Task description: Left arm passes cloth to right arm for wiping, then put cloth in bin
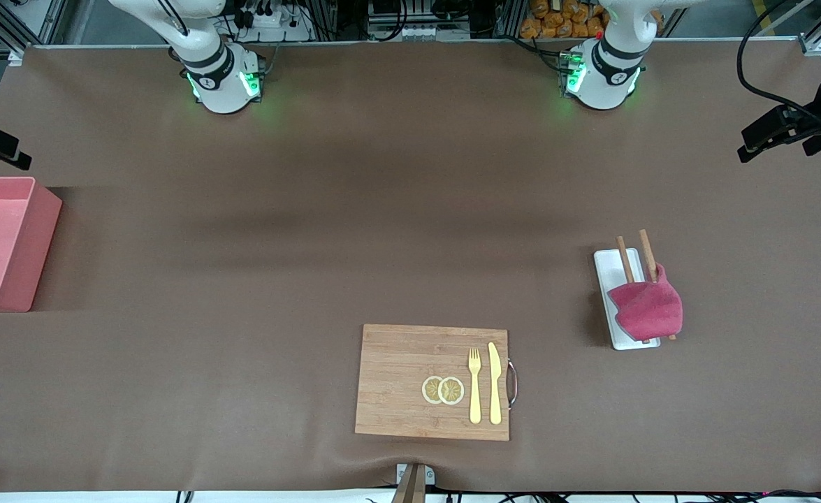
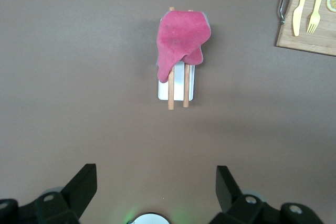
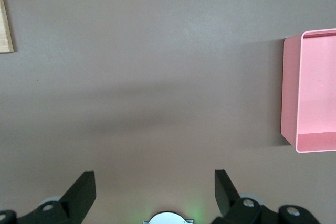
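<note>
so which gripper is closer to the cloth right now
Left. The left gripper hangs open over bare table with the cloth in its view; the right gripper hangs open up at the bin end.

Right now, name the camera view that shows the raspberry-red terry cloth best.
The left wrist view: the raspberry-red terry cloth hangs unobstructed over two wooden sticks. The front view shows it smaller; the right wrist view misses it.

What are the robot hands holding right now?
Nothing. The left hand and the right hand are both open and empty. The cloth lies draped over the white tray.
</note>
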`<state>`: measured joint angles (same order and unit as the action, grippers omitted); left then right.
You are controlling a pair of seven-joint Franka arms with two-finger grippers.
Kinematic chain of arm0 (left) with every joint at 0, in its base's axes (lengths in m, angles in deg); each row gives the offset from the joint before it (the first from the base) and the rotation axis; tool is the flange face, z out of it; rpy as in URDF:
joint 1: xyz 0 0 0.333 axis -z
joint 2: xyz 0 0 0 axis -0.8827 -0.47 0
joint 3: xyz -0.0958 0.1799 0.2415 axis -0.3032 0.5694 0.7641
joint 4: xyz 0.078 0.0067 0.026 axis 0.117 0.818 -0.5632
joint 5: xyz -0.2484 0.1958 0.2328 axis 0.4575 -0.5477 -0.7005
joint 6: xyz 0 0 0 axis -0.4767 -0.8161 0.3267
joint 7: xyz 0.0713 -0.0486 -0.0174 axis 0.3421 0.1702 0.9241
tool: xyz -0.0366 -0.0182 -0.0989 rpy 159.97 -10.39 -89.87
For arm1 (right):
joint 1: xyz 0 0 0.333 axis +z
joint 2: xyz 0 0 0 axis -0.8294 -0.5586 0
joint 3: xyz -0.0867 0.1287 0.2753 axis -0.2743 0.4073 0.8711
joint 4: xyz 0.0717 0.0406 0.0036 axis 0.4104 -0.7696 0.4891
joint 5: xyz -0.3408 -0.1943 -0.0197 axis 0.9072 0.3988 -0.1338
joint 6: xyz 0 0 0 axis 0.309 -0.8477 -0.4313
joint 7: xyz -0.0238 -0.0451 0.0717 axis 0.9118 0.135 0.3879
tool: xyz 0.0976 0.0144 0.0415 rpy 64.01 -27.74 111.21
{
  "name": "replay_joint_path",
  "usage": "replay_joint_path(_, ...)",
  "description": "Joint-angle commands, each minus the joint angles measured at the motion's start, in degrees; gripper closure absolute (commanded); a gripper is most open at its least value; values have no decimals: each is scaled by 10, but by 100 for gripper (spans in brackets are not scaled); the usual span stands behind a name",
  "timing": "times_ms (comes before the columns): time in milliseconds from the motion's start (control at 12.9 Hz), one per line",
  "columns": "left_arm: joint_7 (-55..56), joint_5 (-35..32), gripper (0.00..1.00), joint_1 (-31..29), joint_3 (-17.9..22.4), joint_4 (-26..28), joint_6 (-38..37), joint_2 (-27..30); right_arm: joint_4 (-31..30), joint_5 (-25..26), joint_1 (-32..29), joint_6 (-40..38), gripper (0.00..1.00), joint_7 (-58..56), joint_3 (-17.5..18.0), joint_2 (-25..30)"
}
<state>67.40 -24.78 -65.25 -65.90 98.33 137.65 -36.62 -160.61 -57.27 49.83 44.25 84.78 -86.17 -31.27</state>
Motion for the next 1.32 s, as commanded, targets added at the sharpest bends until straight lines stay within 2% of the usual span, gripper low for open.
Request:
replay_joint_path(0,-7,-1,0,1,-1,3,-6,4,3,-7,0,2,0,0,2,-17)
replay_joint_path(155,-6,-1,0,1,-1,4,-6,2,3,-9,-3,2,0,0,2,-21)
replay_joint_path(310,-5,-2,0,2,-1,-1,-2,-23,3,-10,-1,5,0,1,2,-30)
replay_joint_path(698,-5,-2,0,1,-1,5,72,-116,4,-14,13,14,0,0,2,-45)
replay_joint_path(853,-6,-4,0,-1,0,10,91,-153,4,-19,29,39,0,1,2,-67)
replay_joint_path(1008,-6,-26,0,6,-1,33,137,-178,4,-21,45,64,0,2,2,-85)
replay_joint_path(1241,-4,-42,0,14,-1,100,251,-196,4,-23,47,76,0,0,2,-108)
